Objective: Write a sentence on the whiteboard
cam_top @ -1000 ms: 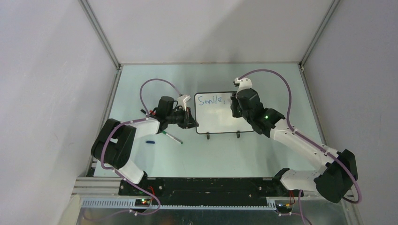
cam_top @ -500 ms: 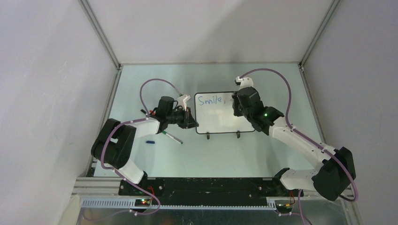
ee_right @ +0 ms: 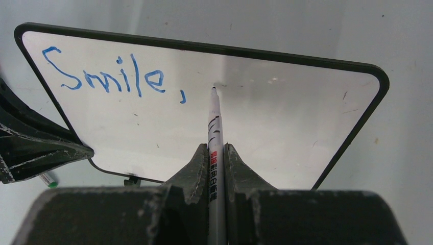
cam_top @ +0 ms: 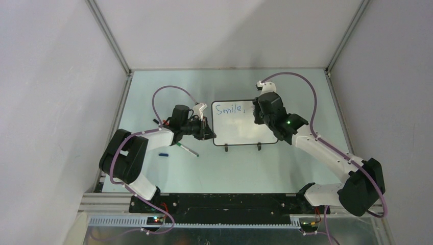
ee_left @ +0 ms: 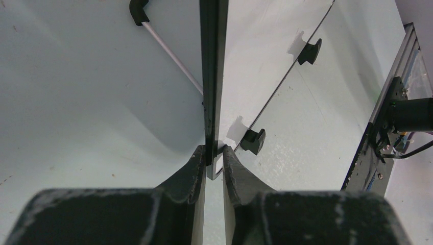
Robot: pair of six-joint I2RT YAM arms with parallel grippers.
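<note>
The blue handwritten sentence (ee_right: 110, 76) in the upper left of the whiteboard (ee_right: 286, 117) reads "Smile," (comma included). The marker (ee_right: 214, 138) at lower centre carries red and black print, too small to read.

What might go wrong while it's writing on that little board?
The left hand pinches only the board's thin edge, so pressure from the pen may shift or tip it. The pen sits in the right hand's fingertips and might slip.
</note>
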